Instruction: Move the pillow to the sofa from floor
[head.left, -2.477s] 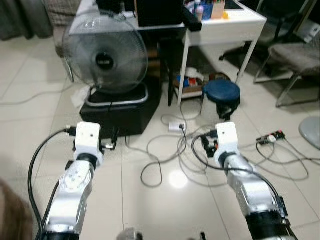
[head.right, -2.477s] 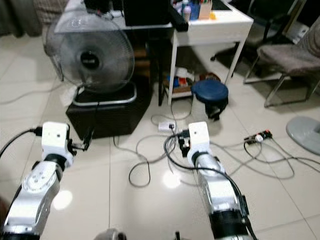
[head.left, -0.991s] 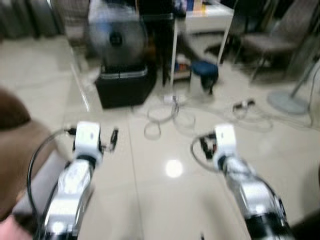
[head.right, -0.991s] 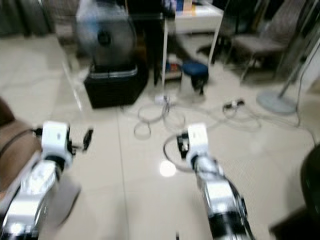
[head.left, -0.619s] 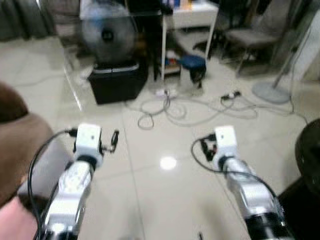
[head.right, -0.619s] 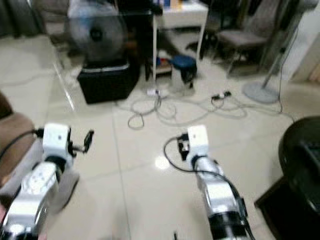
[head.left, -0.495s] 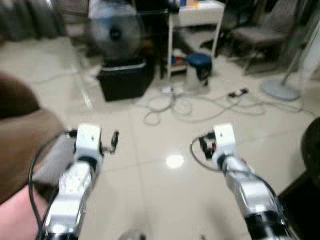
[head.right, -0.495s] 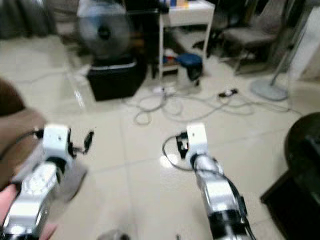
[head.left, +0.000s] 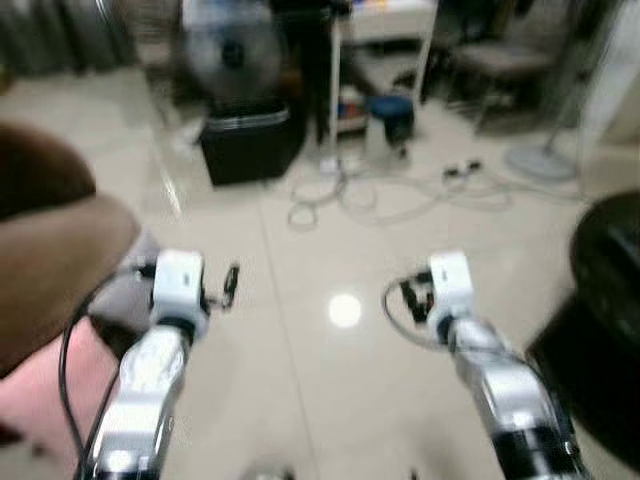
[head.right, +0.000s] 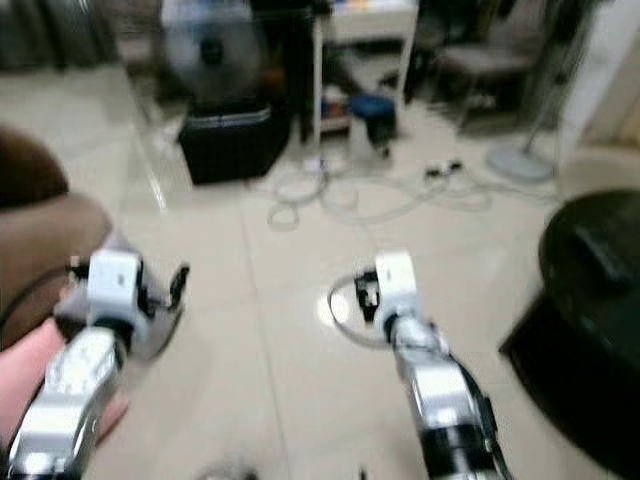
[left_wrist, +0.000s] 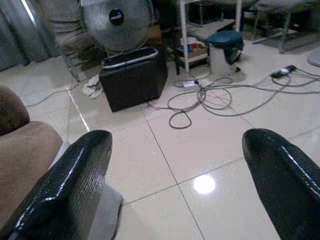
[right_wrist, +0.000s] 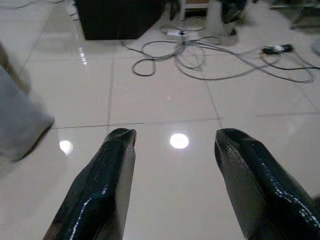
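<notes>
To my left sits the brown sofa (head.left: 55, 235), its rounded arm (left_wrist: 20, 145) plush and bare. A flat grey pillow (left_wrist: 102, 212) lies on the floor (head.left: 320, 380) just beside the sofa's base, its corner poking out onto the glossy tiles.

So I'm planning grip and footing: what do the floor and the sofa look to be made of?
Floor: glossy pale tile, likely glazed ceramic, going by the grout lines and the mirrored lamp spot; probably slick. Sofa: brown matte fabric, perhaps a soft short pile, with rounded padded shapes and no shine. The weave is too blurred to tell.
</notes>
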